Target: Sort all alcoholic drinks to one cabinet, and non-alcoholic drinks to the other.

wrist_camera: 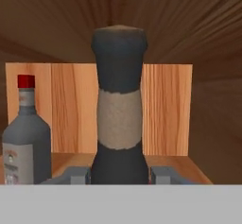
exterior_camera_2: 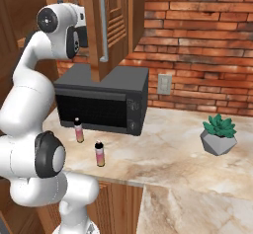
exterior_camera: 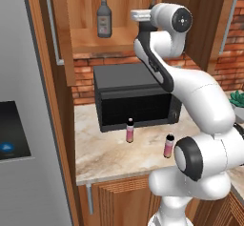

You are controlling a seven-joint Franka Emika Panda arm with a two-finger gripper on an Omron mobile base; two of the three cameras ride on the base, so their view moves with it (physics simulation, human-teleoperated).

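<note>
Gripper [wrist_camera: 120, 175] sits up inside the narrow cabinet [exterior_camera: 119, 41] — your fingers [wrist_camera: 75, 175] flank the dark bottle [wrist_camera: 119, 109], seemingly clamped; the red-capped bottle [exterior_camera: 104, 14] stands beside it, both pink bottles [exterior_camera: 129, 130] on the counter [exterior_camera: 109, 153].

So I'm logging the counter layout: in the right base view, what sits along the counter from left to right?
Microwave, with the two pink bottles in front of it → wall outlet → potted succulent.

No text can be read anywhere; the pale label on the clear-grey bottle [wrist_camera: 26, 142], at the hand view's lower left, shows only blurred marks.
</note>
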